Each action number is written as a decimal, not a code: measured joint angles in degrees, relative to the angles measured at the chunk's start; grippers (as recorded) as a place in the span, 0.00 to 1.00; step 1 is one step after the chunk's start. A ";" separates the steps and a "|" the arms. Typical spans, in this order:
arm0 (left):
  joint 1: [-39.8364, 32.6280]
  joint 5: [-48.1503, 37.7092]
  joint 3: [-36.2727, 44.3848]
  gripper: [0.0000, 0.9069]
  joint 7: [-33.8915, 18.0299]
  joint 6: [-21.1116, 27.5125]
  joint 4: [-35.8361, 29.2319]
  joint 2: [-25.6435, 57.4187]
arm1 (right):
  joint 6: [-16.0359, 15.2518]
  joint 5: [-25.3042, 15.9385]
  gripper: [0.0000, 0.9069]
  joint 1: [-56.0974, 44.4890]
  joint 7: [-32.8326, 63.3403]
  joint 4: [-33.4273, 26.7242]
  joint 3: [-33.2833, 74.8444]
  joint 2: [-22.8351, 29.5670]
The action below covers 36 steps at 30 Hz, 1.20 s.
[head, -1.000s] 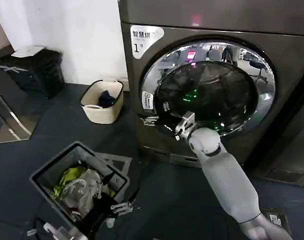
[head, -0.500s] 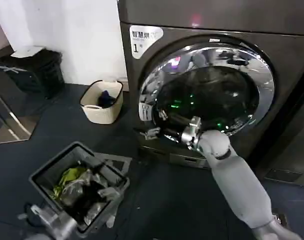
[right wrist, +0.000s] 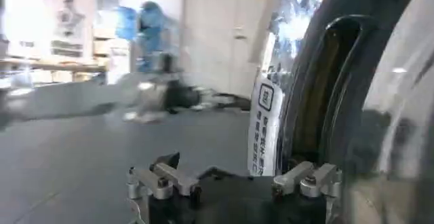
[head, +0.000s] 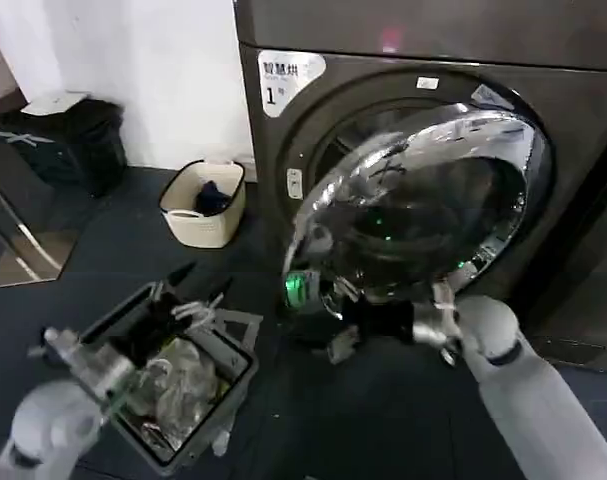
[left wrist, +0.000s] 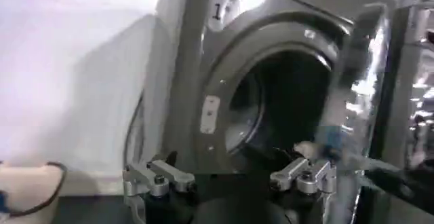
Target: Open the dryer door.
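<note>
Against the white wall, the dark grey-brown dryer [head: 403, 60] shows its round drum mouth. Its dryer door [head: 413, 200], chrome-ringed with domed dark glass, stands swung partly out. At the door's lower edge the right gripper [head: 335, 322] reaches in; whether its fingers grip cannot be told. Lower left, the left gripper [head: 188, 290] hangs with fingers spread, empty.

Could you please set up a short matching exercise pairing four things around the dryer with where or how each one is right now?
Things:
1. dryer door
2. right gripper
3. left gripper
4. cream basket

States:
A. on the floor by the white wall
B. at the door's lower edge
C. swung partly open
D. above the grey bin of clothes

Pairs: 1-C, 2-B, 3-D, 4-A
</note>
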 joint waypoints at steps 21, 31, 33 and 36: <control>-38.89 -4.71 42.50 1.00 5.20 -2.69 19.40 3.80 | 5.42 6.33 1.00 -21.05 -10.61 -1.41 33.32 -0.06; -45.40 -1.48 50.88 1.00 9.47 -2.61 21.98 -1.86 | 5.40 14.01 1.00 -26.51 0.92 -9.04 58.32 5.45; -45.97 -1.04 52.21 1.00 10.49 -2.30 21.68 -2.35 | 5.61 14.44 1.00 -27.23 5.10 -10.03 62.81 6.12; -47.07 -1.10 54.03 1.00 10.83 -2.25 20.99 -3.26 | 6.33 14.71 1.00 -28.19 12.94 -11.00 68.68 6.51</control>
